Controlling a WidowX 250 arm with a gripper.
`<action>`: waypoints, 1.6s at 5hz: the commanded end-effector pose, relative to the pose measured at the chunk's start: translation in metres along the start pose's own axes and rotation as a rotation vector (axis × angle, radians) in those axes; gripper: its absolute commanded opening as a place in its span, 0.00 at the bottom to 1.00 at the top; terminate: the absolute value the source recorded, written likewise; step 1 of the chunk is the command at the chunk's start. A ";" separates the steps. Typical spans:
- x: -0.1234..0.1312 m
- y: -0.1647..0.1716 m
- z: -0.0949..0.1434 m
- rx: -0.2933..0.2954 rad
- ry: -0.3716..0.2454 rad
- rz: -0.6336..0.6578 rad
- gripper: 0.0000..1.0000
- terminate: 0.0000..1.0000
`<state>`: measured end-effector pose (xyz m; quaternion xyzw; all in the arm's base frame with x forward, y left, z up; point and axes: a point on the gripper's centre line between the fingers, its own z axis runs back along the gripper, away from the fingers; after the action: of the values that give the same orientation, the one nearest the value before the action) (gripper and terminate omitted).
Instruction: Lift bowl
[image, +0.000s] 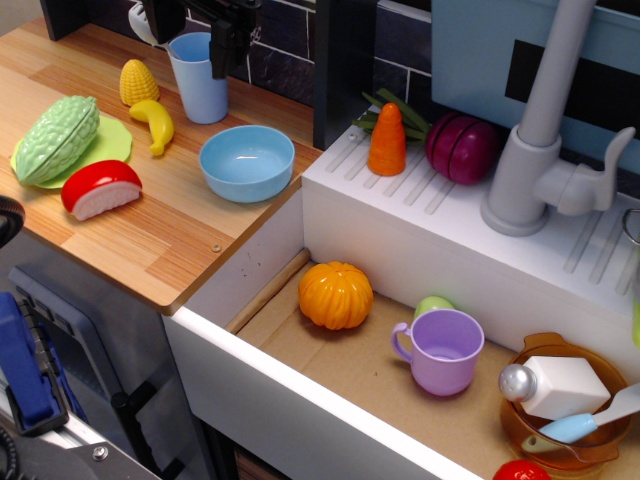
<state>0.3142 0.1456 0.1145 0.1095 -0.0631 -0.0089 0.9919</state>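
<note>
The light-blue bowl (247, 163) sits upright and empty on the wooden counter (170, 235), near its right edge beside the white sink. My black gripper (225, 45) hangs at the top of the view, behind the bowl and well apart from it. Its fingers reach down next to the right rim of the taller light-blue tumbler (198, 77). The gripper holds nothing that I can see. The dark fingers are open.
A corn cob (138, 82), a banana (153, 123), a green gourd (57, 138) and a red-and-white slice (100, 188) lie left of the bowl. A carrot (387, 140), purple onion (463, 148) and faucet (545, 130) stand on the sink ledge. The basin holds a pumpkin (335, 295), lilac mug (442, 350) and amber bowl (560, 425).
</note>
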 end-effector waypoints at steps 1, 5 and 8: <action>0.000 0.000 0.000 0.000 0.000 0.000 1.00 0.00; 0.003 -0.005 -0.069 -0.085 -0.030 -0.036 1.00 0.00; 0.002 -0.013 -0.090 -0.114 -0.056 -0.009 0.00 0.00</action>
<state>0.3212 0.1484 0.0141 0.0445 -0.0665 -0.0126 0.9967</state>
